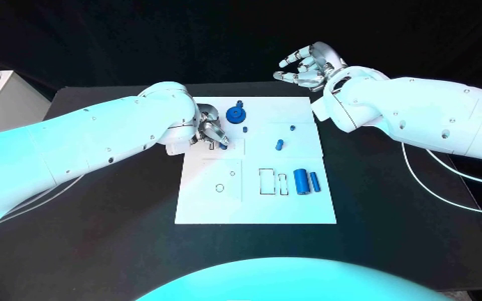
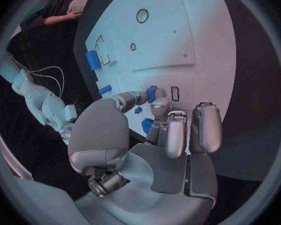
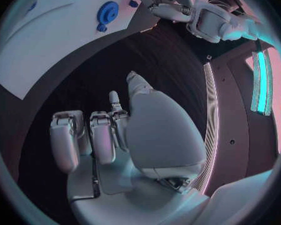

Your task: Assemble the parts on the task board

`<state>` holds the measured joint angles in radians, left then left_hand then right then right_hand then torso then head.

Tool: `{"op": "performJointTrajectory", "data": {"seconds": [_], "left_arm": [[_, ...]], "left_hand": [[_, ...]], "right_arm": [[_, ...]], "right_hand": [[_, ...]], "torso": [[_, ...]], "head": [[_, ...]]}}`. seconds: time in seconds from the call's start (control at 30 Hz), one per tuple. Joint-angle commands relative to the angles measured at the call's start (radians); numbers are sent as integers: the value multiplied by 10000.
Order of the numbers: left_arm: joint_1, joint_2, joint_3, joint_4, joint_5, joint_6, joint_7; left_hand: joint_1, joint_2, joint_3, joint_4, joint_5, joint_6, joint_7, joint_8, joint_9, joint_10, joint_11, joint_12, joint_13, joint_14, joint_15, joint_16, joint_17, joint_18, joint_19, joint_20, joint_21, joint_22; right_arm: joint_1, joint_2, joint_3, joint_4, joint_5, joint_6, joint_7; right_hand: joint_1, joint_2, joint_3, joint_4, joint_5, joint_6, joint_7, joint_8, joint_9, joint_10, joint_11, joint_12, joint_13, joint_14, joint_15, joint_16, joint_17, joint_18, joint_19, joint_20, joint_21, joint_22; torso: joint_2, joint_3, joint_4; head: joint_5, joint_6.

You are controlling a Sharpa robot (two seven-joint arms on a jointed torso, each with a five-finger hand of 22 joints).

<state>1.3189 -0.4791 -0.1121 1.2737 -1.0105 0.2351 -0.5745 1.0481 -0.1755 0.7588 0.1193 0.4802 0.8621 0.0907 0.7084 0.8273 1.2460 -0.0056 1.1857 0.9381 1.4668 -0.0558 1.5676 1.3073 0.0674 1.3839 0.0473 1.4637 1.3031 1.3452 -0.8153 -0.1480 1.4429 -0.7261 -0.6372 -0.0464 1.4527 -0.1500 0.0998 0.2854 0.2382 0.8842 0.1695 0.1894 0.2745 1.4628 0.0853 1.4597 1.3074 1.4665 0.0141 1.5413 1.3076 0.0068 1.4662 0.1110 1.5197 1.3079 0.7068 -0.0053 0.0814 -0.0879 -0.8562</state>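
Observation:
The white task board point(image 1: 256, 203) lies mid-table. My left hand point(image 1: 209, 130) rests over its far left part, thumb and a fingertip pinching a small blue part point(image 2: 152, 93) just above the board, beside a rectangular slot point(image 2: 174, 93). A blue gear point(image 1: 237, 113) stands right next to that hand, also seen as the gear point(image 3: 107, 12). Two small blue pegs point(image 1: 292, 128) point(image 1: 280, 144) stand near the board's middle. A thick blue cylinder point(image 1: 300, 180) and a thinner one point(image 1: 314, 181) lie at the right. My right hand point(image 1: 309, 66) hovers beyond the board's far right corner, fingers apart, holding nothing.
Empty rectangular slots point(image 1: 266, 181) and a small round hole point(image 1: 219, 188) mark the board's near half. Black table point(image 1: 111, 231) surrounds the board. A white cable point(image 1: 427, 182) trails under my right arm, on the table's right side.

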Motion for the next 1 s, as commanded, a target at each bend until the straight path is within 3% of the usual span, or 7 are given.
{"op": "performJointTrajectory", "data": {"seconds": [0.03, 0.4, 1.0], "left_arm": [[-20, 69, -11, 46, -1, 237, 72], [-31, 183, -13, -11, -13, 14, 138], [-63, 241, -20, -114, -13, 143, 83]], "left_hand": [[-143, 21, 1628, -1751, 58, 390, -301, 9, 39, 223, -74, 122, 139, 1040, -111, 32, 2635, -81, 144, -5, 68, 100], [-349, 141, 1185, -1486, -62, 506, -414, -11, 70, 444, -163, 176, 247, 1040, -188, 32, 2635, -113, 252, -75, 101, 225], [-638, -19, 184, -1065, -140, 510, -516, -136, 72, 444, -231, 87, 189, 1040, -248, 32, 2635, -115, 267, -137, 56, 209]], "right_arm": [[-6, 2, 1, 0, -83, 143, 58], [-6, 0, 1, 2, -83, 161, 63], [-6, -8, 1, -2, -68, 194, 77]], "right_hand": [[-100, 16, 50, 20, 32, -57, 1, 57, -9, -39, -5, -65, 1627, 823, -65, -62, 1770, 78, 794, -24, -57, 2228], [-118, 14, 58, 21, 33, -68, 3, 68, -9, -53, -4, -79, 1613, 820, -64, -69, 1757, 83, 786, -23, -78, 2214], [-134, 12, 62, 24, 29, -83, 5, 72, -11, -96, -2, -123, 1574, 806, -63, -91, 1706, 98, 760, -22, -136, 2174]], "torso": [[-13, -1, 0], [-2, -1, -9], [-20, -6, -4]], "head": [[-5, -15], [-26, -11], [-71, -29]]}}
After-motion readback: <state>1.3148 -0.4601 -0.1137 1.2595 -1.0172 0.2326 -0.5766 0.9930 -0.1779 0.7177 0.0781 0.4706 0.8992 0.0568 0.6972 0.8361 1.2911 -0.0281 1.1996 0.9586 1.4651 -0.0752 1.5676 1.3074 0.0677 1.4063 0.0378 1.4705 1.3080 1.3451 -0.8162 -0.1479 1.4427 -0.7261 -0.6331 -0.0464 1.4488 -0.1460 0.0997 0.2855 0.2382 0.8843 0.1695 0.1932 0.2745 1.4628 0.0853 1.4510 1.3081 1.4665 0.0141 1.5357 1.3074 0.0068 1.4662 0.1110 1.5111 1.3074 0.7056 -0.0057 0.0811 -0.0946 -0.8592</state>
